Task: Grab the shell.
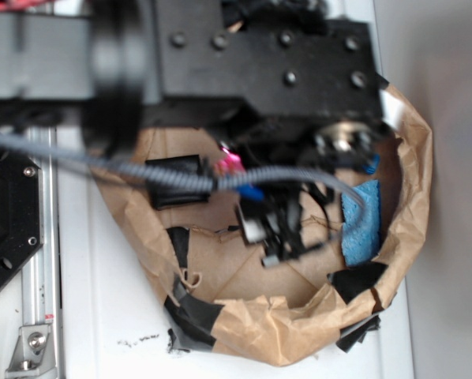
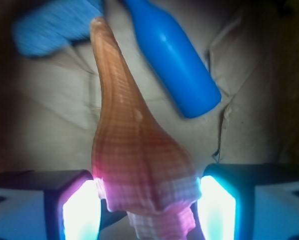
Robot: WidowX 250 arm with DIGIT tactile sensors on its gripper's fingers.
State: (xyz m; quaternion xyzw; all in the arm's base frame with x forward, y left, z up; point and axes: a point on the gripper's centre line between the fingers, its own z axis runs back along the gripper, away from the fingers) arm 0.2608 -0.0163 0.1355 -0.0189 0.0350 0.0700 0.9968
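The shell (image 2: 134, 150) is glossy tan-orange with fine brown ribbing. Its long tapered tail points away, just beside the blue bottle (image 2: 174, 60).

Tan-orange, brown-ribbed shell (image 2: 134, 150); plain blue bottle (image 2: 174, 57).

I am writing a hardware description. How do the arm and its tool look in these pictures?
The arm is black, blocky, with round bolt heads, and a grey braided cable runs across it. The tool has two dark fingers whose inner pads glow, the left pink-white, the right cyan-white.
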